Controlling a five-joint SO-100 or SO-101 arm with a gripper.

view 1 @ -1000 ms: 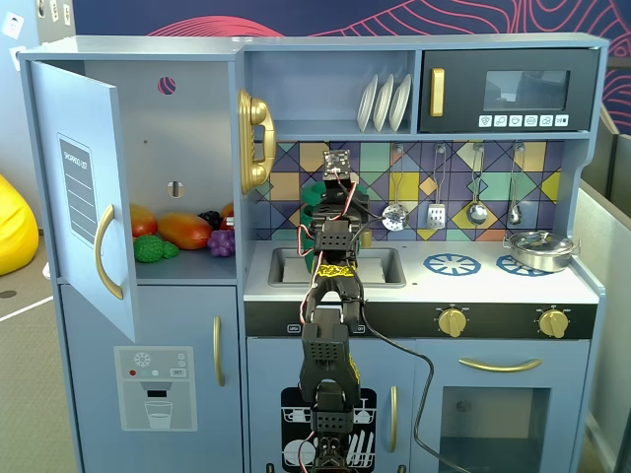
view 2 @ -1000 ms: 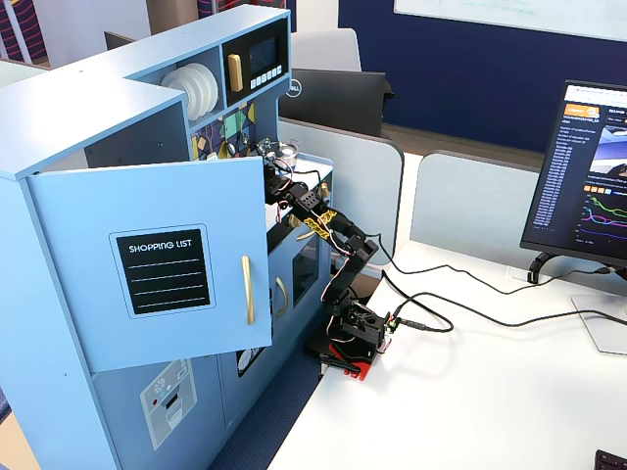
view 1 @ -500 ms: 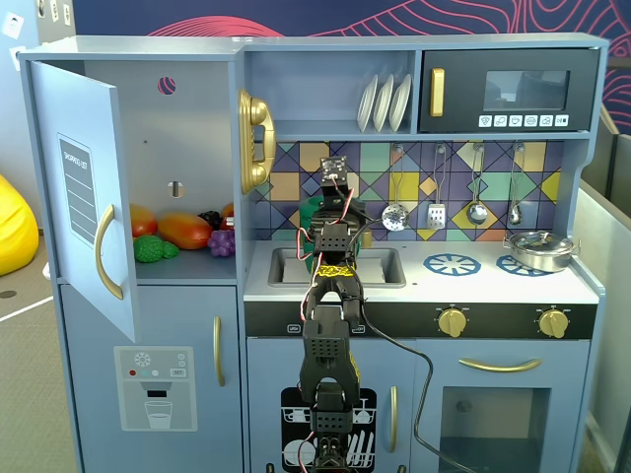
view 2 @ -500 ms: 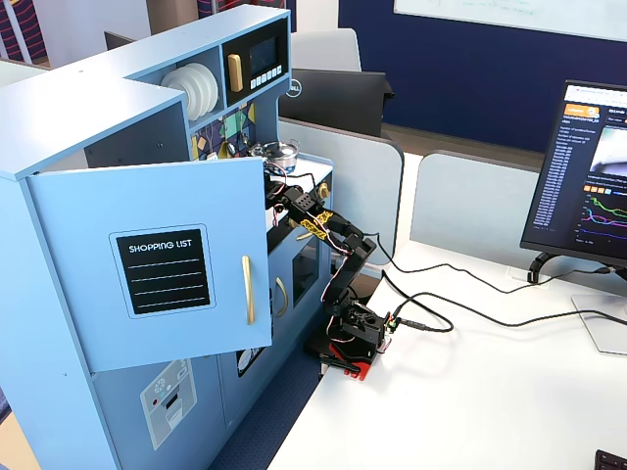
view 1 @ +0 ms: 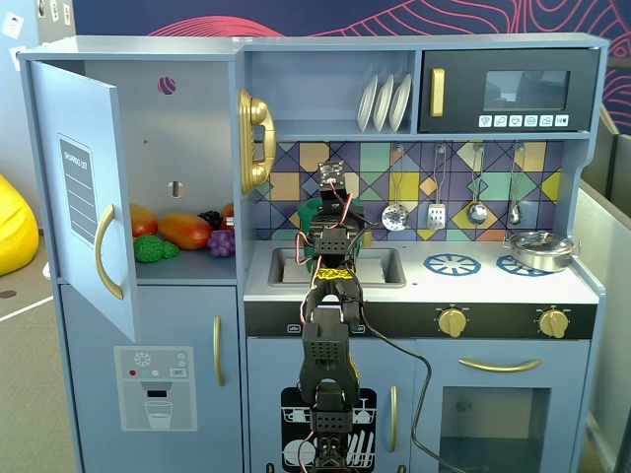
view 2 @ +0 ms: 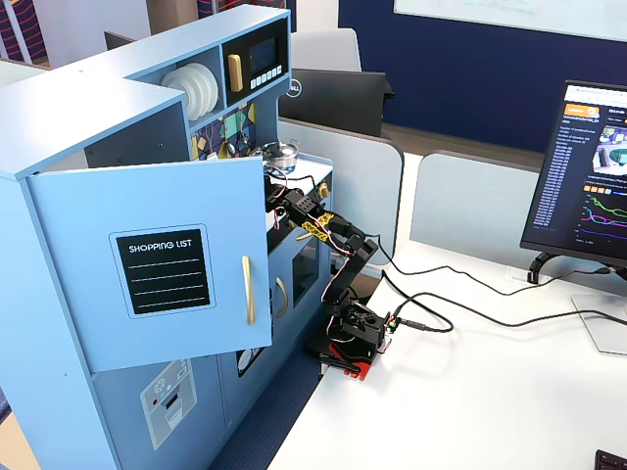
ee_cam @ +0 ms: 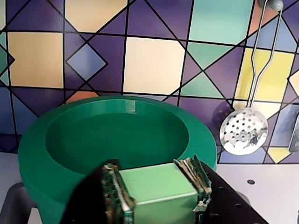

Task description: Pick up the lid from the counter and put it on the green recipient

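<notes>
My gripper [ee_cam: 154,179] is shut on the light green bar handle [ee_cam: 156,193] of the lid [ee_cam: 117,140]. The recipient is a dark green round tub with an open top and fills the lower left of the wrist view. In a fixed view my gripper [view 1: 331,202] stands over the back of the counter behind the sink. A bit of the dark green recipient [view 1: 307,215] shows to the left of the arm there. I cannot make out how the lid lies relative to the recipient, and in the fixed view the arm hides most of the recipient.
The tiled back wall is close behind, with a steel skimmer [ee_cam: 243,130] hanging to the right. The sink [view 1: 380,266] lies below the arm. Blue burner rings [view 1: 452,264] and a shiny steel pot [view 1: 537,251] are on the right. The fridge door [view 1: 84,187] stands open on the left.
</notes>
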